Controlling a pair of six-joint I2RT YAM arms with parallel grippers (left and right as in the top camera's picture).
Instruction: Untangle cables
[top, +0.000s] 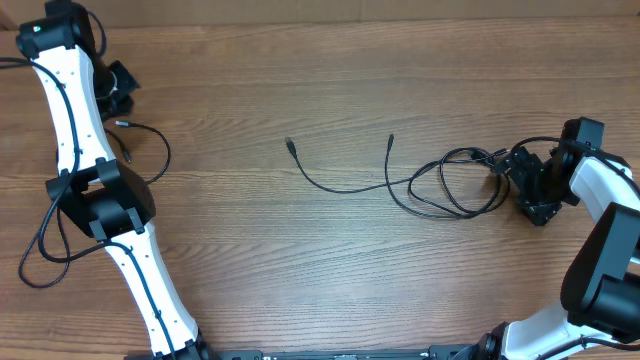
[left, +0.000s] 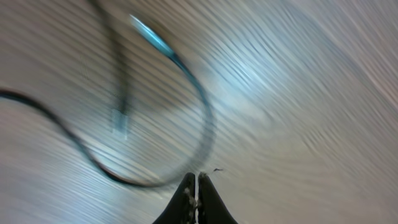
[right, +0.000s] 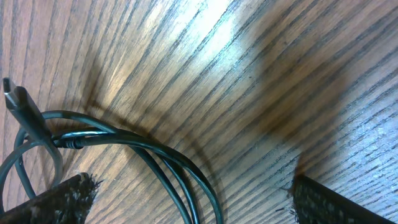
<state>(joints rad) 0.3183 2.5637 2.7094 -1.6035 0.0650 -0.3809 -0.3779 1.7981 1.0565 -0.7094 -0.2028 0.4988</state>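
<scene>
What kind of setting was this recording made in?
Probably a robotics lab bench: a wood-grain table, a white left arm and right arm reaching over it, and loose black cables as the only props.

Two pincers: left pincer (left: 196, 190), right pincer (right: 193, 182). One separate cable (top: 152, 133) by the desk's (top: 300, 60) left edge; one tangled bundle (top: 455, 185) near its right edge.

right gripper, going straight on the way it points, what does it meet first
Probably the looped cables lying just ahead of the open right gripper, with the table beneath; depth is unclear.
</scene>
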